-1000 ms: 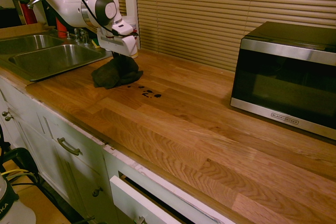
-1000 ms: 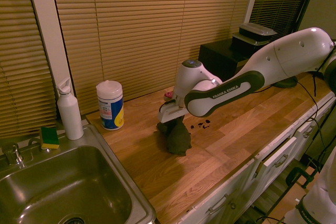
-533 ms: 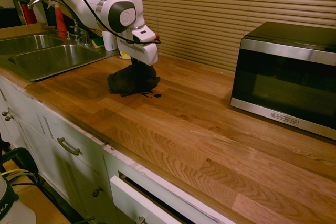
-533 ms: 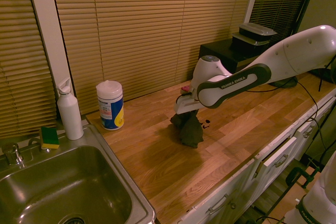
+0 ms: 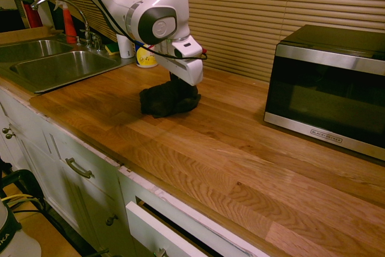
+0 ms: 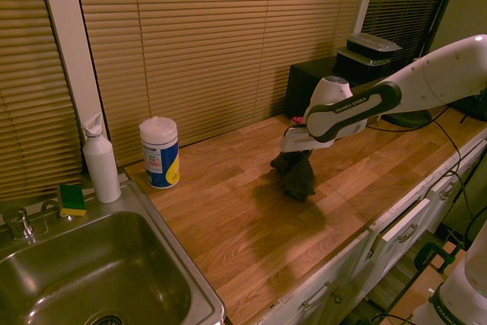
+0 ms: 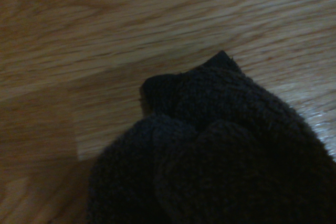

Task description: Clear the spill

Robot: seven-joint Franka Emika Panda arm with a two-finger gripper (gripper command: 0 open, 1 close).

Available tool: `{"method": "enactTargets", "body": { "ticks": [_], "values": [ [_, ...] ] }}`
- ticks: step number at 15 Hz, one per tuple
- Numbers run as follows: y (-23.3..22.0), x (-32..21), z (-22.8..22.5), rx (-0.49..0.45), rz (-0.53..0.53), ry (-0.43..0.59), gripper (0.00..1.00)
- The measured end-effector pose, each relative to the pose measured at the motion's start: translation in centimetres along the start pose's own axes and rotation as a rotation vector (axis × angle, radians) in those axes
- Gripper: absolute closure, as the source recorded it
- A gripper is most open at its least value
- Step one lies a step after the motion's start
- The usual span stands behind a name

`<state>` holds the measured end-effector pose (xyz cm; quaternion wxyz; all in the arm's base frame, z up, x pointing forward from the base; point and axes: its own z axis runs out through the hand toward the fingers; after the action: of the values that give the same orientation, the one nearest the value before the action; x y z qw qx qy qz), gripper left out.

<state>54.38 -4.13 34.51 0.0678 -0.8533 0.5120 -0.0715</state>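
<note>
Fingers [image 5: 178, 80] grip 1 dark cloth [image 5: 169, 99]; cloth touches countertop [image 5: 240, 142].

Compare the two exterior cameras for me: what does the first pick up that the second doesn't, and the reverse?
Only the first: the red spray bottle behind the sink, and the microwave's glass door.
Only the second: the lidded black containers on top of the microwave.
Both: the gripper gripping the dark cloth on the wooden counter, the wipes tub and the sponge. Neither shows any dark drops.
</note>
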Motion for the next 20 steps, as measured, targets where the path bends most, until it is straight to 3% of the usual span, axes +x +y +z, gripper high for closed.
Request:
{"method": "enactTargets", "body": {
  "ticks": [9, 20],
  "values": [
    [2.7, 4.0, -0.3, 0.016, 0.044, -0.003, 1.00],
    [-3.1, -5.5, -0.1, -0.001, -0.103, 0.003, 1.00]
  ]
}}
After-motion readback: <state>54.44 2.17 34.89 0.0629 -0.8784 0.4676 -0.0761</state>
